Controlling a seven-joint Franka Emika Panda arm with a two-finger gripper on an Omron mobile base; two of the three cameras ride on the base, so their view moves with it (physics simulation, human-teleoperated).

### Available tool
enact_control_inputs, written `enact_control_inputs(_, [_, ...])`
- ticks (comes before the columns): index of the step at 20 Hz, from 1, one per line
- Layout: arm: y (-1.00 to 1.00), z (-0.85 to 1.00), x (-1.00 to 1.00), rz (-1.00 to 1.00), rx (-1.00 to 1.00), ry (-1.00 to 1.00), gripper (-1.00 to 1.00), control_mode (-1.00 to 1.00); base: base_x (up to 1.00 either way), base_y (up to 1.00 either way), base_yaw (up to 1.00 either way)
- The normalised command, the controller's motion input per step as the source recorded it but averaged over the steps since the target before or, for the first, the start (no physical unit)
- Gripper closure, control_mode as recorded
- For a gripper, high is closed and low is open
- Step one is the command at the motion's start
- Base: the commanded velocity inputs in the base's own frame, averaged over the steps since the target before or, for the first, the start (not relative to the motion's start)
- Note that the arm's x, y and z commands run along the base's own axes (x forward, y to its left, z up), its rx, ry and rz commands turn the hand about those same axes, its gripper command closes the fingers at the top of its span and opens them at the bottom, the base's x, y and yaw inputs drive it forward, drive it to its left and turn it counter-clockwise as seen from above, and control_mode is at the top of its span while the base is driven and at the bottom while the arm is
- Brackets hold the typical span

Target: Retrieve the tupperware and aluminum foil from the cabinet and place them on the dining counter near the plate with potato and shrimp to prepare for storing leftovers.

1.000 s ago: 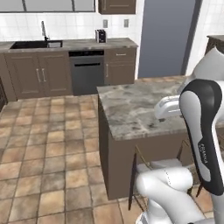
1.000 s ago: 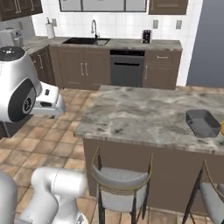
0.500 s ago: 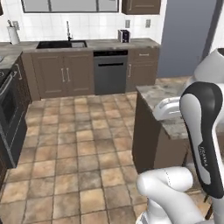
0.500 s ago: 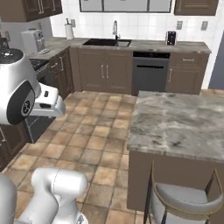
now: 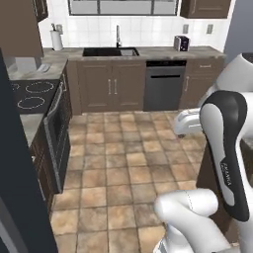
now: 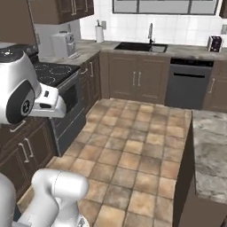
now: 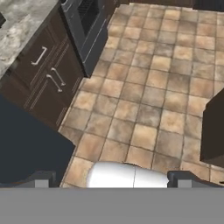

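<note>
1. Left base view: dark brown wooden wall cabinets are cut off at the top. The grey plastic tub and slim black foil box perhaps sit behind such doors.
2. Right base view: the grey-beige marble island surface is cropped at the right.
3. Hand view: the tool gapes wide and empty. Both items are likely light and stiff, so pinch the tub's rim and the box's slim middle.

I'm seeing a tiled floor in mottled tan and brown squares. Dark brown wooden base cabinets are carrying silver handles under a grey-beige veined marble surface. A black sink is showing against white wall tiles; the dishwasher is dark grey.
</note>
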Motion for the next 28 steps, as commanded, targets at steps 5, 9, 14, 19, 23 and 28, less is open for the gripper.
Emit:
enact_control_inputs(5, [0.00, 0.00, 0.00, 0.00, 0.00, 0.00, -1.00, 1.00, 0.71, 0.40, 0.40])
enact_control_inputs(9, [0.00, 0.00, 0.00, 0.00, 0.00, 0.00, -1.00, 1.00, 0.86, 0.08, 0.43])
enact_control_inputs(14, [0.00, 0.00, 0.00, 0.00, 0.00, 0.00, -1.00, 1.00, 0.99, -0.12, 0.37])
enact_control_inputs(19, [0.00, 0.00, 0.00, 0.00, 0.00, 0.00, -1.00, 1.00, 0.94, -0.05, 0.38])
enact_control_inputs(23, [0.00, 0.00, 0.00, 0.00, 0.00, 0.00, -1.00, 1.00, 0.42, 0.20, 0.46])
enact_control_inputs(28, [0.00, 0.00, 0.00, 0.00, 0.00, 0.00, -1.00, 1.00, 0.19, 0.31, 0.49])
